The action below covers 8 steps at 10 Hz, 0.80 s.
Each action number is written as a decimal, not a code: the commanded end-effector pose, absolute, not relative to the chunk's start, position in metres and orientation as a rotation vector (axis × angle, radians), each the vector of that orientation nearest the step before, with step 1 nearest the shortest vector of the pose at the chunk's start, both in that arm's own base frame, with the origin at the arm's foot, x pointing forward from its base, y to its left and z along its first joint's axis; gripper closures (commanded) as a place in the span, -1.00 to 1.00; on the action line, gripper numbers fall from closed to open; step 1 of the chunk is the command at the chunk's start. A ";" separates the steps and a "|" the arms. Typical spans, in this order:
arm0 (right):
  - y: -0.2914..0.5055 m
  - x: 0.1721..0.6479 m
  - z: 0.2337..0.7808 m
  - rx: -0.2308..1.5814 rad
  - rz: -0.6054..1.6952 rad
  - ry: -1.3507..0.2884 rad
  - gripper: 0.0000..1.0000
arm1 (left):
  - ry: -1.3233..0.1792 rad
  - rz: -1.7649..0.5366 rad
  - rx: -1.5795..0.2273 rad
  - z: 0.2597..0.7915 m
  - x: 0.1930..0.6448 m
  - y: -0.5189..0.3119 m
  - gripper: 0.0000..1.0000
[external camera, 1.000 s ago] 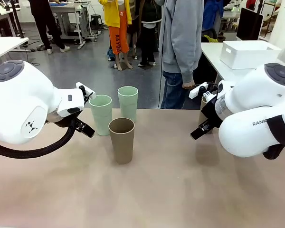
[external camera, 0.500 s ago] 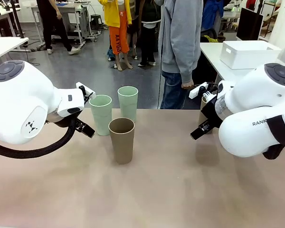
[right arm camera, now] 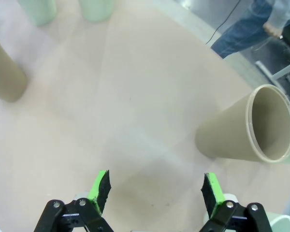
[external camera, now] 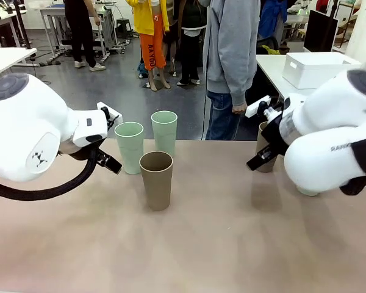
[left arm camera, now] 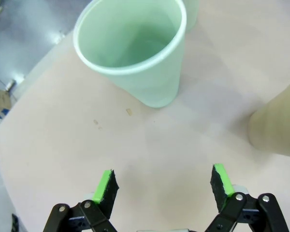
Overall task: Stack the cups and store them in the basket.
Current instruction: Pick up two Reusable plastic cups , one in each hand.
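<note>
Cups: four plainly told, two more mint ones mostly hidden by the right arm, all upright on the desk (external camera: 219, 244). Near mint cup (external camera: 129, 147) at 9 o'clock of the front view. Far mint cup (external camera: 164, 130) just beside it, at its 2 o'clock. Middle tan cup (external camera: 156, 180) at its 5 o'clock. Right tan cup (external camera: 263, 145) at 3 o'clock, partly hidden by the right arm. Basket (external camera: 320, 69): on a separate table at 2 o'clock, well apart from the cups. Left jaws: released, empty, pads (left arm camera: 106, 186) wide, near mint cup at their 12 o'clock. Right jaws: released, empty, right tan cup at their 2 o'clock. Handling, as judged: the step is the lifting of both open, empty jaws. Centre each cup between the pads before closing, grip below the rim, lift straight up clear of neighbours, and nest squarely into the next mouth.
</note>
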State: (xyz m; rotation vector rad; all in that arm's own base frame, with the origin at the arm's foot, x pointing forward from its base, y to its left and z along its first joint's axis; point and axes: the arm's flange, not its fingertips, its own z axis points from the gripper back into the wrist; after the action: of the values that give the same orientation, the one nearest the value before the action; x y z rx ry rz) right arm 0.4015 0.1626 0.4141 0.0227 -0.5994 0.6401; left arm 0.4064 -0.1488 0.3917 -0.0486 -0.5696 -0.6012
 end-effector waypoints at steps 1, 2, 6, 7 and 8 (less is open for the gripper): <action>0.148 0.400 0.467 0.040 0.665 -0.598 -1.00 | -0.579 -0.630 -0.100 0.437 0.411 -0.120 -1.00; 0.133 0.398 0.497 0.075 0.685 -0.613 -1.00 | -0.572 -0.674 -0.172 0.462 0.412 -0.104 -1.00; 0.020 0.372 0.549 0.232 0.858 -0.701 -1.00 | -0.570 -0.935 -0.356 0.546 0.398 -0.029 -1.00; -0.013 0.357 0.547 0.266 0.902 -0.754 -1.00 | -0.594 -1.004 -0.432 0.551 0.400 -0.007 -1.00; -0.041 0.347 0.543 0.311 0.942 -0.814 -1.00 | -0.629 -1.059 -0.507 0.550 0.401 0.014 -1.00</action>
State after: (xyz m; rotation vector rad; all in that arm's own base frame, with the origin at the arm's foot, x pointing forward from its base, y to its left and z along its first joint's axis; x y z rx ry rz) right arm 0.3567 -0.0199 0.5526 0.2331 -0.7681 0.8816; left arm 0.3851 -0.0010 0.5580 -0.4142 -0.6347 -0.9980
